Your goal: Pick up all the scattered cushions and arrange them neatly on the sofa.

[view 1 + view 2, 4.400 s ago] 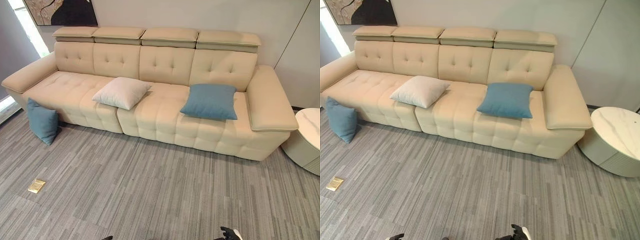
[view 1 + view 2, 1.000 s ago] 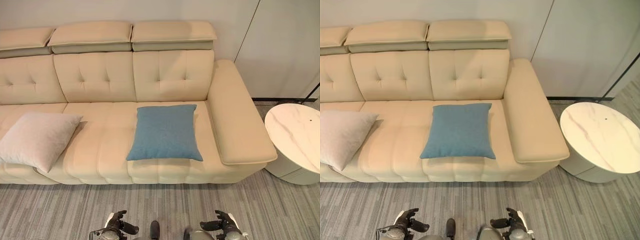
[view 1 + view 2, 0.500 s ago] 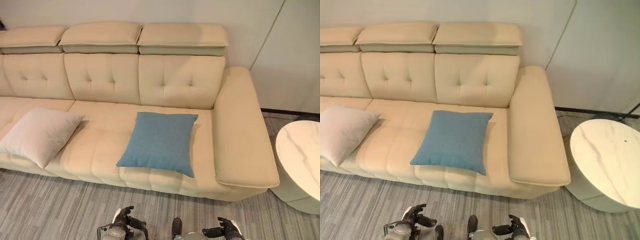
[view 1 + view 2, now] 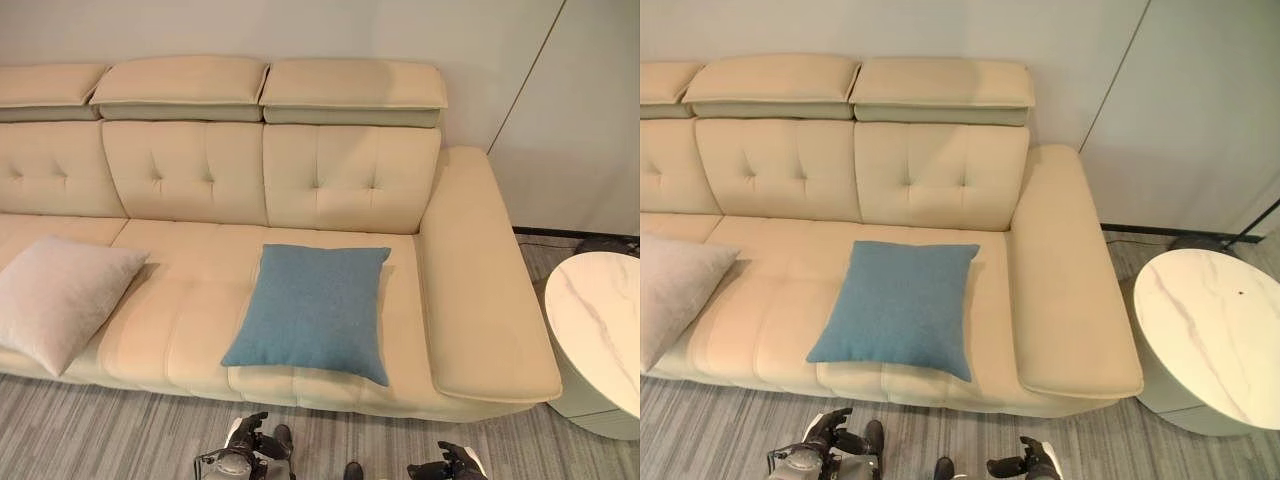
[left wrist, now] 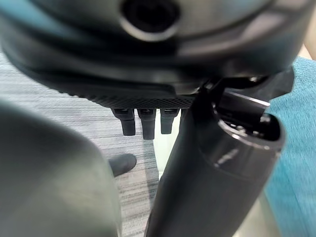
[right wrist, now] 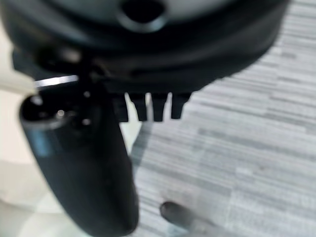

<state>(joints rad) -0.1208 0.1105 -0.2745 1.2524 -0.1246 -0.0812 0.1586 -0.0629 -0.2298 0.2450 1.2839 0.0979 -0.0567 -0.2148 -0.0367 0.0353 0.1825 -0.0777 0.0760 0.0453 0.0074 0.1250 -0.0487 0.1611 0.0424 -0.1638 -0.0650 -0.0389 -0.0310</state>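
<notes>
A blue cushion [image 4: 310, 310] lies flat on the right seat of the beige sofa [image 4: 340, 180], near its front edge. To its left a cream cushion [image 4: 60, 300] lies tilted on the seat, overhanging the front edge a little. Both my hands hang low over the carpet in front of the sofa and hold nothing. My left hand [image 4: 245, 445] is below the blue cushion's near left corner. My right hand [image 4: 445, 465] is below the sofa's right armrest [image 4: 480, 280]. In the wrist views the fingers [image 5: 143, 121] of the left and the fingers [image 6: 153, 108] of the right point down.
A round white marble-topped side table [image 4: 600, 320] stands right of the armrest. Grey striped carpet [image 4: 90, 435] runs along the sofa's front. A pale wall [image 4: 300, 30] rises behind the sofa.
The camera has come up to the sofa's right end, and in the last half second the picture has shifted a little. Both cushions lie as before. Both hands stay low and empty.
</notes>
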